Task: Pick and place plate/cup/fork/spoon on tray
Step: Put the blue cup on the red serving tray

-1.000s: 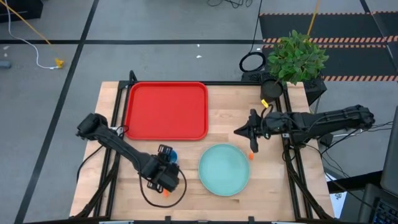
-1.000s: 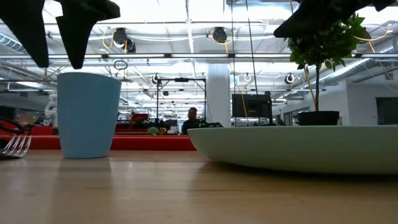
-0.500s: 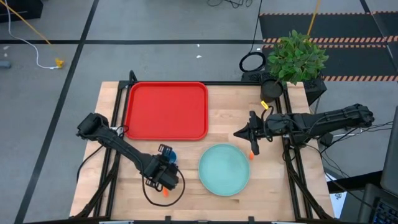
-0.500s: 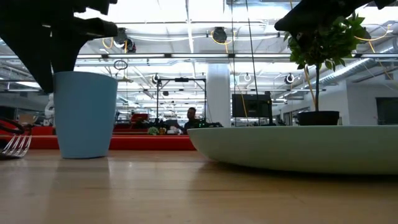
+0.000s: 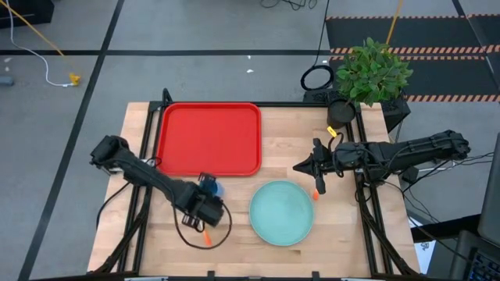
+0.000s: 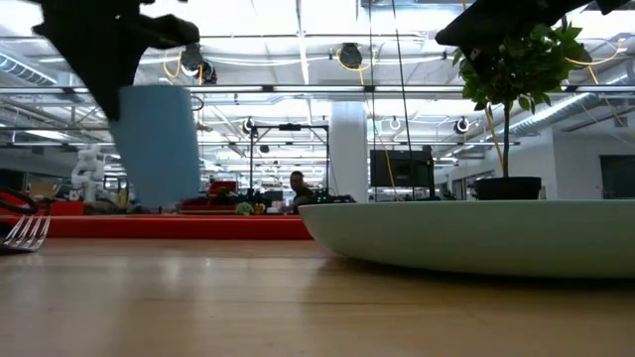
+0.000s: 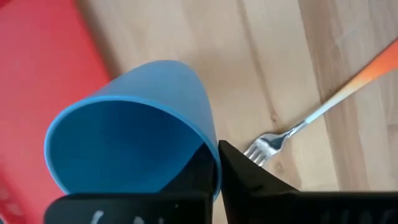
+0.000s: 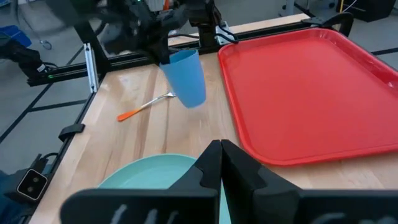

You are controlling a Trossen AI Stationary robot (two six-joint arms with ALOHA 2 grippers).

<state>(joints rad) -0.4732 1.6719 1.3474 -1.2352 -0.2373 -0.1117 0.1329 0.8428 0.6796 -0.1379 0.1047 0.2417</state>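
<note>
My left gripper (image 5: pixel 205 201) is shut on the bright blue cup (image 5: pixel 209 186), in the air just in front of the red tray (image 5: pixel 208 139). The cup also shows in the low view (image 6: pixel 159 144) and the right wrist view (image 8: pixel 188 78). The orange-handled fork (image 7: pixel 273 140) lies flat on the table near the cup. The turquoise plate (image 5: pixel 282 212) rests on the table to the right. My right gripper (image 8: pixel 221 155) is shut and empty, above the plate's far right rim. An orange handle end (image 5: pixel 316 193), probably the spoon's, shows there; its bowl is hidden. My left gripper holds the cup by its rim wall (image 7: pixel 211 152), with one finger inside the cup and one finger (image 7: pixel 255 183) outside. The fingers come from above. The cup is lifted clear of the table and hangs tilted below the gripper.
A potted plant (image 5: pixel 371 70) stands at the table's far right corner. The tray's raised rim (image 8: pixel 236 118) lies between the cup and the tray floor. Bare wood shows between tray and plate.
My left gripper has come down over the cup, taken hold of its rim and lifted it clear of the table, moving a little toward the tray. The cup, upright before, is now tilted. The fork and plate have stayed in place.
</note>
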